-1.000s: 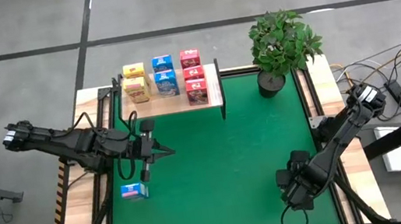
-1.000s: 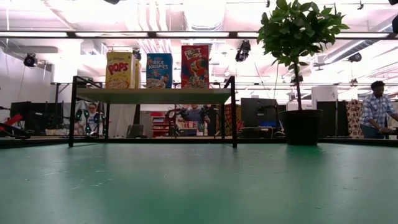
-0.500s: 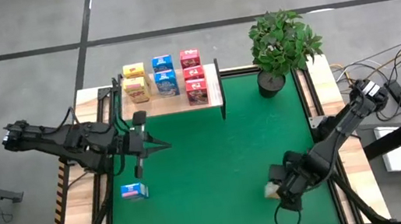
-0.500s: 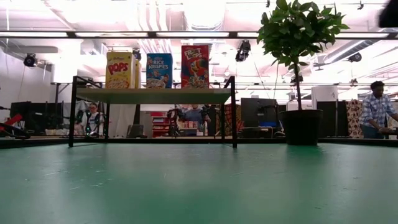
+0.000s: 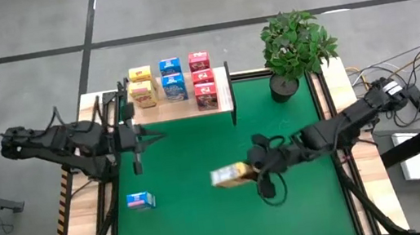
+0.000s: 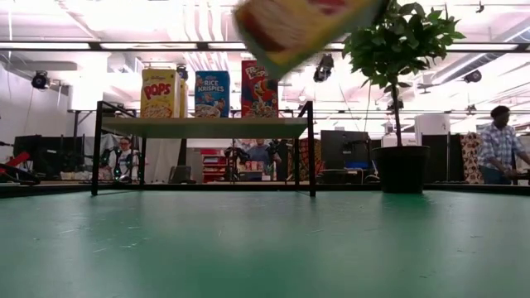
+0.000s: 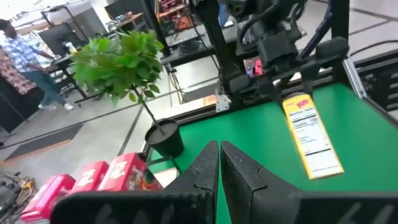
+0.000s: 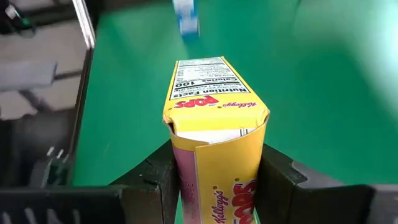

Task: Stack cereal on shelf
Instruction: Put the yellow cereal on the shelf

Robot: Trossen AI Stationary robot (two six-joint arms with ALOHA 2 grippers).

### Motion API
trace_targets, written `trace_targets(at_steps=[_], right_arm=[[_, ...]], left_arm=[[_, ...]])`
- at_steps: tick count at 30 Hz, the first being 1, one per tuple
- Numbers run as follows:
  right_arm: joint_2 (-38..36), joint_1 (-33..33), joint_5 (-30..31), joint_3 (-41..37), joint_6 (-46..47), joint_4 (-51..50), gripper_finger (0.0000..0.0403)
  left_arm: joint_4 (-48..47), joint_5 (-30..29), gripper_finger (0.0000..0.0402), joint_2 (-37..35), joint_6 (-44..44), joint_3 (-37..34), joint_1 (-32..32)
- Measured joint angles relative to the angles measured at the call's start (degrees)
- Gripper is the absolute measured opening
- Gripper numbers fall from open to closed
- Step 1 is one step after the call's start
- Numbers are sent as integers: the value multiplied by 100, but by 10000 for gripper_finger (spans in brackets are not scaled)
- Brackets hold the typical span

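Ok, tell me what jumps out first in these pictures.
The right gripper carries a yellow cereal box above the middle of the green mat, fingers clamped on its sides. The shelf at the mat's far edge holds seven boxes in yellow, blue and pink-red rows. One blue box lies on the mat below the left gripper.

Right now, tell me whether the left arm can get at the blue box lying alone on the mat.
Probably yes. The left hand is shut and holds nothing, with only bare green mat between it and the blue box. The right hand is mid-table, gripping a yellow box, well clear of that path.
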Motion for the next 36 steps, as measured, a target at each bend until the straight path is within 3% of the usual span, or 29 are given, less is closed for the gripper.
trace_targets(at_steps=[8,13,23,36], right_arm=[[28,-921,7,0,-2206,1569,144],[31,-1340,-11,32,-2902,2144,145],[405,-1835,-15,1186,-3655,1729,143],[1423,-2292,-10,2629,-4285,1067,143]], left_arm=[[-492,-2,0,-246,-307,266,0],[-749,-2,0,-368,-541,252,0],[-990,-11,0,-494,-721,117,0],[-920,-16,0,-798,-937,-229,0]])
